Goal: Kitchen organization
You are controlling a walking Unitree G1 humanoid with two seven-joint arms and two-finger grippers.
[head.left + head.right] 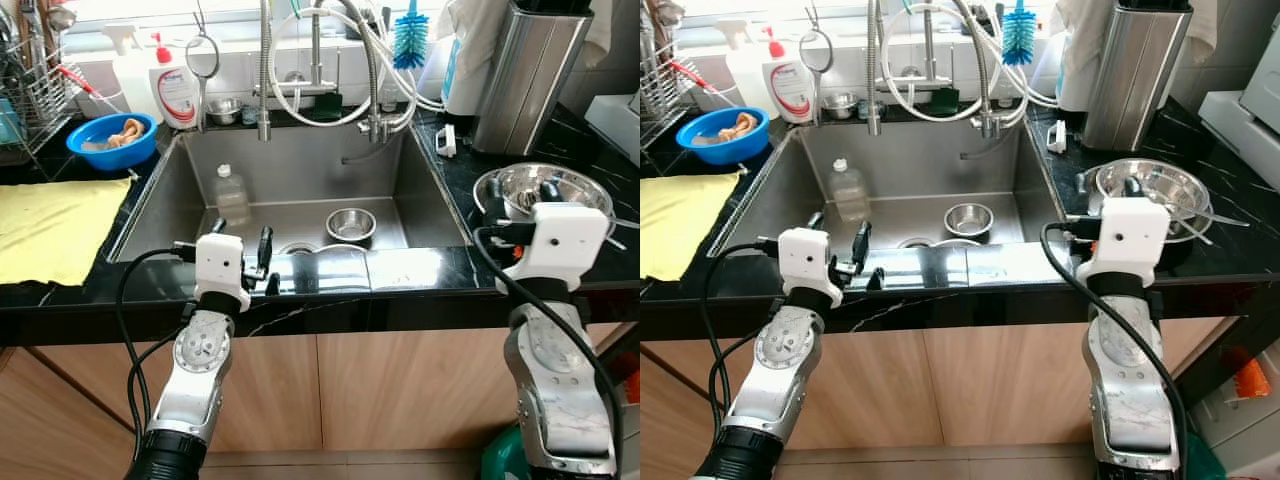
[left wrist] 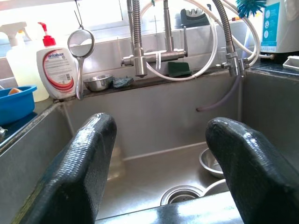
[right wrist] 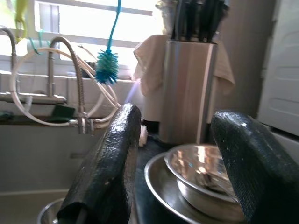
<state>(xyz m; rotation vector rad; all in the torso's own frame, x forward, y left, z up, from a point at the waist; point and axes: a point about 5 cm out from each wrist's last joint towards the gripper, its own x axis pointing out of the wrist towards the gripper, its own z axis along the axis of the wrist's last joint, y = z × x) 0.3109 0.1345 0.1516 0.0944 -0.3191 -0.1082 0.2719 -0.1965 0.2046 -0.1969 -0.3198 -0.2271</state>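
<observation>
Sink [image 1: 160, 190] — steel, holding a small bowl [image 1: 351, 223] by the drain and a clear bottle [image 1: 231, 193] upright near its left wall.

Left gripper [image 1: 262, 262] — over the sink's front rim, fingers spread, holding nothing.

Right gripper [image 1: 522, 200] — at the near edge of the stacked steel bowls [image 1: 540, 184] on the right counter, fingers spread, empty.

Likely hazard — the right fingers could nudge the nested bowls and tip the utensils resting inside; a hasty left reach could knock the bottle over.

Small bowl [image 1: 351, 223] in sink [image 1: 420, 200]
</observation>
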